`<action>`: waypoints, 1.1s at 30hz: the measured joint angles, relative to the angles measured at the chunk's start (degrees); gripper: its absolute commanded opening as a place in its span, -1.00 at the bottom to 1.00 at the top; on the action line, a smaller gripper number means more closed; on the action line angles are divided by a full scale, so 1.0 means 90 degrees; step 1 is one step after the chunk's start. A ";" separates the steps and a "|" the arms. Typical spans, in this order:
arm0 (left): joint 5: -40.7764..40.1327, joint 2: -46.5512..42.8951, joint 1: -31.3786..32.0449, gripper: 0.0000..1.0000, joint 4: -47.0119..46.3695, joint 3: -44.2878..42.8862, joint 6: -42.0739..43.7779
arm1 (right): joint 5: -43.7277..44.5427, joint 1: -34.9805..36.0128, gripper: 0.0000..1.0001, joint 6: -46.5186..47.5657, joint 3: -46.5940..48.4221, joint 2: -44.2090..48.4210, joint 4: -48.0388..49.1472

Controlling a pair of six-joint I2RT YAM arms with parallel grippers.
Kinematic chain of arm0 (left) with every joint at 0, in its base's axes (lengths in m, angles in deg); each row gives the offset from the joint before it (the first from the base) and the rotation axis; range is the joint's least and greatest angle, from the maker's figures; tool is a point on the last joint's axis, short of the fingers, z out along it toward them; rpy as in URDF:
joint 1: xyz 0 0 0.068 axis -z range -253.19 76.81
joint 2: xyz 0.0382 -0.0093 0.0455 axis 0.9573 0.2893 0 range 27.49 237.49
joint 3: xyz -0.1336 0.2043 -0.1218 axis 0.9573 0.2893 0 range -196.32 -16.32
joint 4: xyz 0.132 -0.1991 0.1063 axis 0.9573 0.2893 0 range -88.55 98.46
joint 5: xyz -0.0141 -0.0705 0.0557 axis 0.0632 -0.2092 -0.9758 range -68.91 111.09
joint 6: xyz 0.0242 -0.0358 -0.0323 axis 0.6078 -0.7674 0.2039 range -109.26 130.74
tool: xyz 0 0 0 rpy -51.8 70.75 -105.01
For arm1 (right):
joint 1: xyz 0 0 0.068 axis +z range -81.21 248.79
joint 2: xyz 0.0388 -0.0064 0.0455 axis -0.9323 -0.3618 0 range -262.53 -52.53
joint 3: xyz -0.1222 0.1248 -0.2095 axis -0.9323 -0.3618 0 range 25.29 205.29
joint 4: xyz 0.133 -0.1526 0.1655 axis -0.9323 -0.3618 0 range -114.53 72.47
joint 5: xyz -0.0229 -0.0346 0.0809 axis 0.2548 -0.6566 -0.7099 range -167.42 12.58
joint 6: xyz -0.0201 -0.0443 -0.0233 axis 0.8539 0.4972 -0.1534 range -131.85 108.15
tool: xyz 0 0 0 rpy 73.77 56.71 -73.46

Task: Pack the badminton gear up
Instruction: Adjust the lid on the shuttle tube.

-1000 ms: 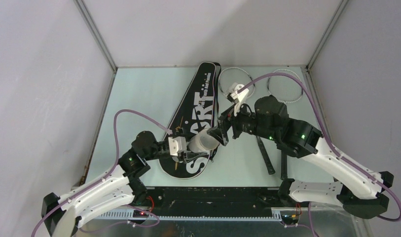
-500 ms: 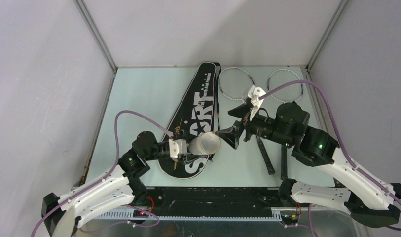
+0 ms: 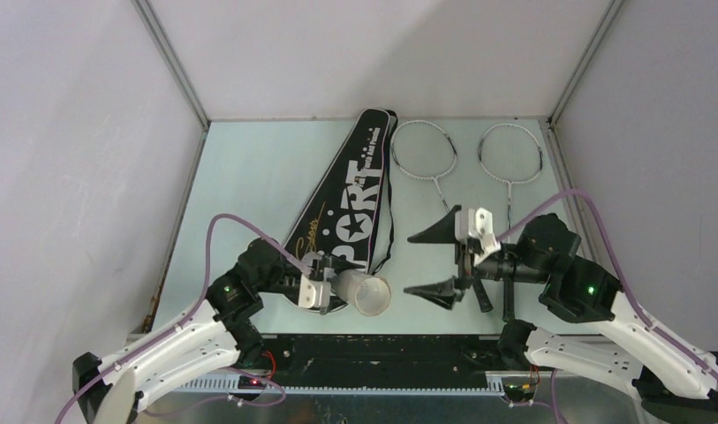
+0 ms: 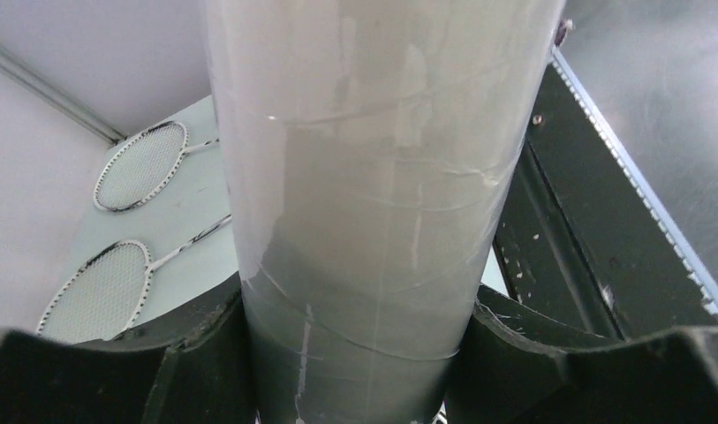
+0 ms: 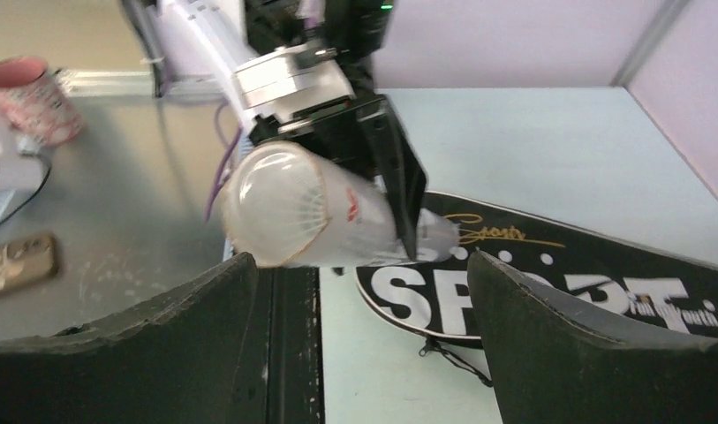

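The long white tube [image 3: 366,292] lies level just above the table's near edge, and my left gripper [image 3: 330,290] is shut on it; its fingers [image 4: 196,353] clamp both sides of the tube [image 4: 373,177]. In the right wrist view the tube [image 5: 311,212] points its mouth at me, with white feathers faintly showing inside. My right gripper [image 3: 410,264] stands open and empty a little right of that mouth, its jaws wide apart [image 5: 364,344]. The black SPORT bag [image 3: 351,199] lies flat behind. Two silver rackets [image 3: 423,150] [image 3: 511,152] lie at the back right.
The rackets' black handles [image 3: 484,296] run under my right arm. The black base rail [image 3: 381,353] borders the near edge. Off the table, the right wrist view shows a pink mug [image 5: 33,93] and a phone [image 5: 15,261]. The bag's zip cord [image 5: 452,358] trails onto the table.
My right gripper has pulled back from the tube's mouth, down and to the right, uncovering both rackets. The left gripper has carried the tube nearer the front edge.
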 measured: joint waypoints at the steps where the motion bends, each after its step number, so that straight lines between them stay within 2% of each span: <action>1: 0.0000 -0.0019 0.0000 0.14 0.0087 0.0000 0.0129 | -0.0226 0.0000 0.83 0.0131 -0.0124 0.0107 0.0002; 6: -0.0085 0.0044 0.0000 0.15 0.0520 -0.0041 0.0816 | -0.0967 0.0012 0.80 0.0585 -0.0447 0.0430 -0.0068; 13: -0.0714 0.0403 0.0000 0.15 0.0930 -0.0277 0.1406 | -0.1107 0.0012 0.71 0.0928 -0.0495 0.0432 -0.0070; 18: -0.1591 0.0486 0.0000 0.11 0.0670 -0.0272 0.1506 | -0.1224 0.0046 0.56 0.0998 -0.0724 0.0408 -0.0068; 23: -0.2358 0.0437 -0.0002 0.12 -0.0041 -0.0148 0.1542 | -0.1146 0.0194 0.52 0.1018 -0.0899 0.0151 -0.0153; 33: -0.2514 0.0398 -0.0005 0.10 -0.0206 -0.0148 0.1579 | -0.0661 0.0568 0.41 0.1338 -0.1056 -0.0289 0.0350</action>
